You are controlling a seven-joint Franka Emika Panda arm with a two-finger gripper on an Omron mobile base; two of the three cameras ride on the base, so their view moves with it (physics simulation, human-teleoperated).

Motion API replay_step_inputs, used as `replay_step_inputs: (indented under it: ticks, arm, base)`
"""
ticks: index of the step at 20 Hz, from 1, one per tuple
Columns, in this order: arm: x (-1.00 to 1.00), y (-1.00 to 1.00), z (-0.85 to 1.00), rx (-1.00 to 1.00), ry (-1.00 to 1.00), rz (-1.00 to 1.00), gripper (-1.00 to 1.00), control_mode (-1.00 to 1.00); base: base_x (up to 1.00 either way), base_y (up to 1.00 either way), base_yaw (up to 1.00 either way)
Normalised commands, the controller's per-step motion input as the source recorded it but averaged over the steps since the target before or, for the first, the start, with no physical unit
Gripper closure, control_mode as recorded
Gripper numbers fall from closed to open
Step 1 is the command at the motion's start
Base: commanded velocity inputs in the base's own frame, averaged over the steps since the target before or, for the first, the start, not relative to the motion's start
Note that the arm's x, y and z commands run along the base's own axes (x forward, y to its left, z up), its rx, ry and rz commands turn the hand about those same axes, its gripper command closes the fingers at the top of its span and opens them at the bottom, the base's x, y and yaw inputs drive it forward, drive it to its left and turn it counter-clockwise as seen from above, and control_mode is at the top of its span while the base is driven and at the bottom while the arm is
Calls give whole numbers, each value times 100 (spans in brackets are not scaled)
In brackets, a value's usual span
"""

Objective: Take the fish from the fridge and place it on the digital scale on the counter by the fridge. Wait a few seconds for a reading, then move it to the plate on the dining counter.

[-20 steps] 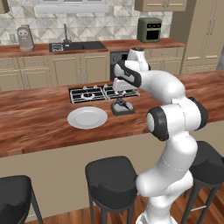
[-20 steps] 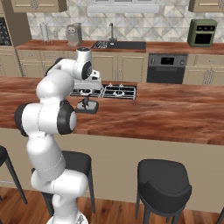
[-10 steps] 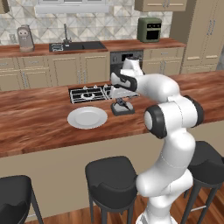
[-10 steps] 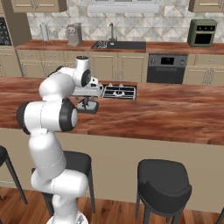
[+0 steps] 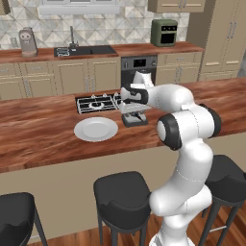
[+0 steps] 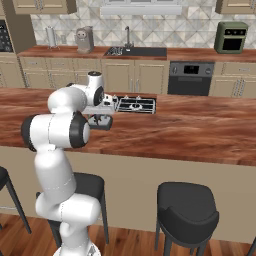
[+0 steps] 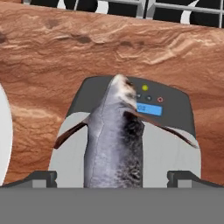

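Long reddish-brown wooden tabletop (image 5: pixel 43 132) running across the kitchen, with black stools (image 5: pixel 122 192) lined up along the near edge. Black gas cooktop (image 5: pixel 96 103) set into the far side of the wood. Round white plate (image 5: pixel 95 129) sitting bare just in front of the cooktop, a little to the left of the arm's reach; from the hand view, only a sliver of its rim (image 7: pixel 3 135) at the left edge. Small dark scale (image 5: pixel 135 119) just right of the plate and apart from it, flat on the wood, with a pale squarish weighing pad and a little blue display (image 7: pixel 148 108) plus a couple of coloured dots on its far end. Grey fish (image 7: pixel 114 140) lying lengthwise on that pad, head pointing toward the display, thin dark fins sticking out to either side. Tool (image 7: pixel 113 177) hanging right above the scale, fingers spread wide to either side of the fish's tail end, not touching it as far as can be told, so not gripping anything.
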Motion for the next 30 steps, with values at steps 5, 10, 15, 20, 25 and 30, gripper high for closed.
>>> replay_step_inputs:
  ticks: [5, 10, 15, 20, 25, 30]
  arm:
    - [5, 1, -11, 0, 4, 0, -100, -100]
    - [0, 0, -14, 0, 8, 0, -100, -100]
    - [0, 1, -3, 0, 7, 0, 100, -100]
    - [0, 0, 0, 0, 3, 0, 100, -100]
    - [-18, 8, 36, 0, -3, 2, 100, -100]
    - [-49, 36, 63, 0, -12, 7, 100, -100]
  base:
    - [0, 0, 0]
    - [0, 0, 0]
    - [0, 0, 0]
    - [0, 0, 0]
    - [0, 0, 0]
    - [0, 0, 0]
